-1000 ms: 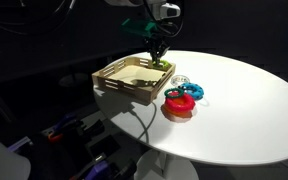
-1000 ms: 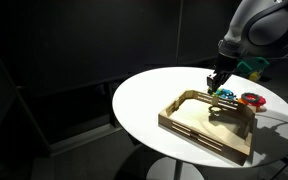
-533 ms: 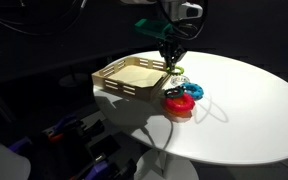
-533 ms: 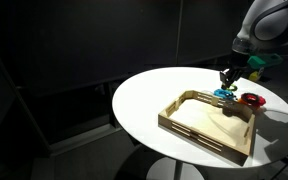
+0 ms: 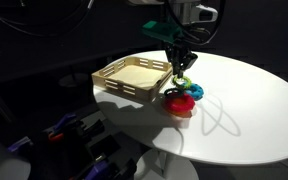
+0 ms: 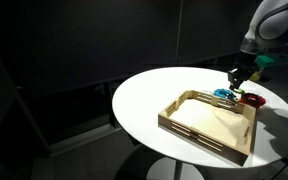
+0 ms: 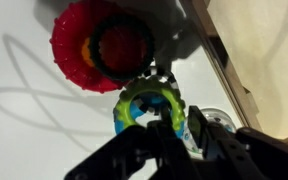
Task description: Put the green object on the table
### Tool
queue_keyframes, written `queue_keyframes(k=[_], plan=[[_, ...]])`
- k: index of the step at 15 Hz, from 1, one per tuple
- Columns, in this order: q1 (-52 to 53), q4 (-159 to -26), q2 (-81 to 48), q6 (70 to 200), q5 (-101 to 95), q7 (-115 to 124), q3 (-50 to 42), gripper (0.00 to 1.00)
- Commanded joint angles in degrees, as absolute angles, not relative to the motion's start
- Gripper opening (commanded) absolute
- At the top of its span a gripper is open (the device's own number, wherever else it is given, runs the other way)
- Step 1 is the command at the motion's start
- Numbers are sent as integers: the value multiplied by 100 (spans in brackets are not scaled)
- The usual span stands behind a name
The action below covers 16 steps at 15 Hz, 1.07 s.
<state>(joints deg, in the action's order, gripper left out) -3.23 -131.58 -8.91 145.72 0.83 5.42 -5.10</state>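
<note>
**A:** What fills most of the scene?

**B:** The table (image 5: pixel 254 110), large and round, with a smooth plain white top. On it sits the tray (image 5: pixel 124 82), square, of tan wood with slatted sides. Both exterior views show its whole outline, while the wrist view catches only one wall.

**A:** And the arm?

**B:** It reaches down just past the tray's corner. The gripper (image 5: pixel 183 72) hangs over the toys beside the tray, outside its walls.

**A:** Which toys?

**B:** The biggest is the red object (image 7: pixel 79 50), lying on the white top. The wrist view shows that it is round with a knobbly rim and a dark ring at its centre. Close against it is the blue ring (image 5: pixel 195 93), which is smaller. The wrist view also shows a small pale, glassy piece (image 7: pixel 216 120) by the tray wall, too blurred to name.

**A:** The green object?

**B:** It is the smallest, a yellow-green rounded piece (image 7: pixel 134 108) with a toothed edge. The dark fingers are opening around its rim. It is right over the blue ring and just beside the red one. I cannot tell whether it touches the ring below.
</note>
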Motion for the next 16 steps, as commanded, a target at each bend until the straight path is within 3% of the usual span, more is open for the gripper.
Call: queue_keyframes(k=[1, 5, 7, 16], plan=[[-364, -13177, -808, 14363, 93, 549, -512, 57], [-380, -13221, -713, 14201, 275, 325, -438, 89], [-396, -13251, -624, 14074, 500, 94, -361, 100], [-271, -13262, 81, 12471, 899, -542, -189, 100]])
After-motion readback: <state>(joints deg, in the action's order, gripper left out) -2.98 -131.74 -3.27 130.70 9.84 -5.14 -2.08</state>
